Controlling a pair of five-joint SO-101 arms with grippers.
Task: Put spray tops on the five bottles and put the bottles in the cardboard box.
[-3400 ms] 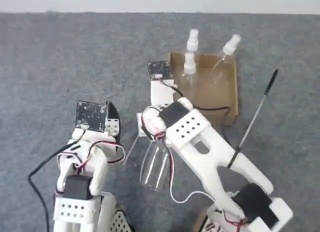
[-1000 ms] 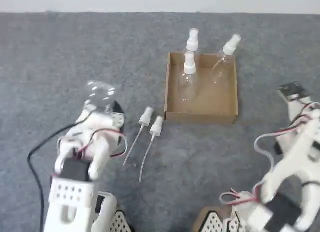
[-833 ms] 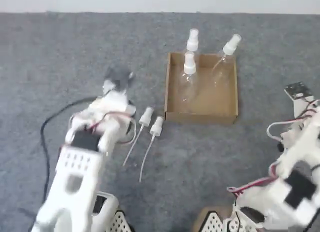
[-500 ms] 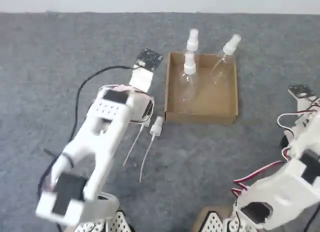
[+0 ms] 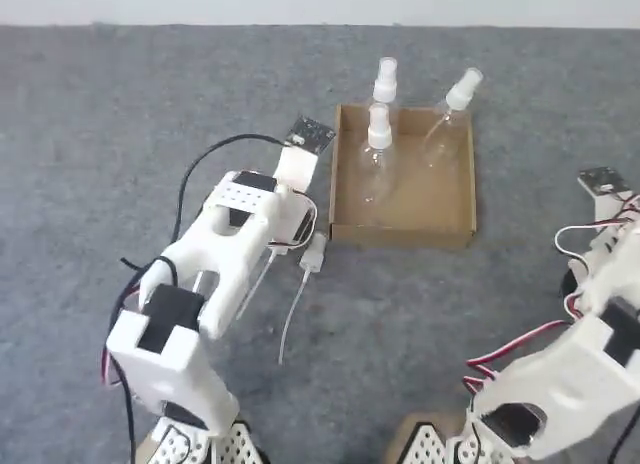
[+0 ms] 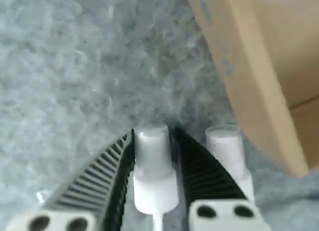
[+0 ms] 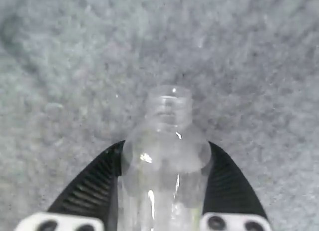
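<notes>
The left gripper (image 6: 153, 136) pinches the spray top (image 6: 153, 181), which lies on the carpet (image 6: 75, 66) beside a second top (image 6: 227, 146), near the box (image 6: 249, 81). Lift it straight up and avoid nudging its neighbour. The right gripper (image 7: 165, 147) clamps the open bottle (image 7: 168, 111); centre the tube over its neck.

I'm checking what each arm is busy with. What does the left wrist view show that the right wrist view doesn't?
Left wrist view, not the right: the left end effector closed around a white spray top, a second spray top beside it, and a wall of the cardboard box.
Right wrist view, not the left: the right end effector gripping a clear bottle whose threaded neck is open, with no top on.
Both: the grey carpet underneath.
</notes>
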